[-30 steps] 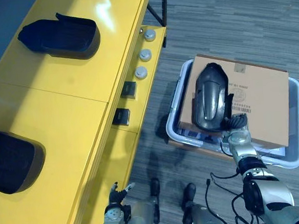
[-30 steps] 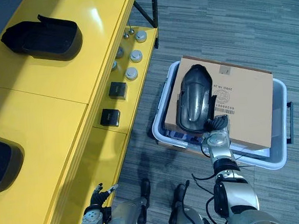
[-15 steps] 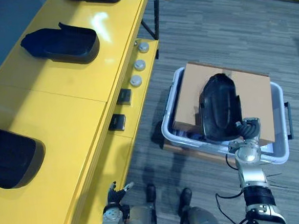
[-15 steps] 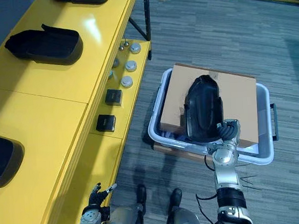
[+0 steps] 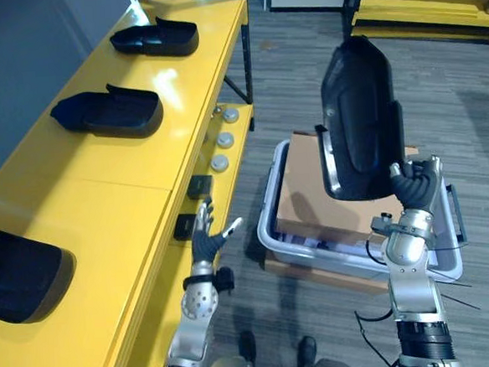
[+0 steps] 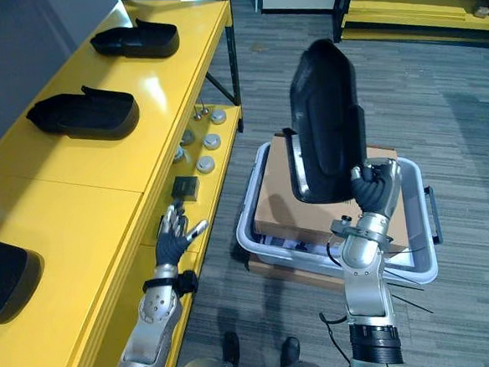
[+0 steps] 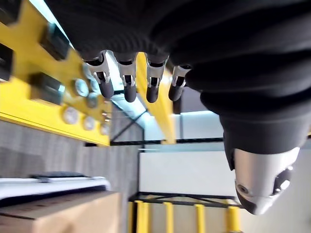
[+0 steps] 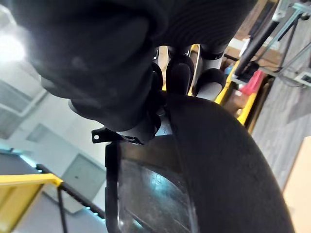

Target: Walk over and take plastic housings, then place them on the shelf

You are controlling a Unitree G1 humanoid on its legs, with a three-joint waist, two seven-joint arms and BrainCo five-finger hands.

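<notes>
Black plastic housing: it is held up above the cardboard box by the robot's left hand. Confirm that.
Not quite: the black plastic housing is held up above the cardboard box by the right hand, fingers curled round its lower end, as the left eye view shows. The left hand is open beside the yellow shelf.

grey wood-grain floor (image 5: 472,75) filled the centre and right. long yellow shelf (image 5: 102,185) ran up the left side, glossy top with a light glare (image 5: 168,78), black post (image 5: 247,57) at its far end. grey-blue wall (image 5: 17,56) upper left. second yellow rack (image 5: 434,6) upper right.
</notes>
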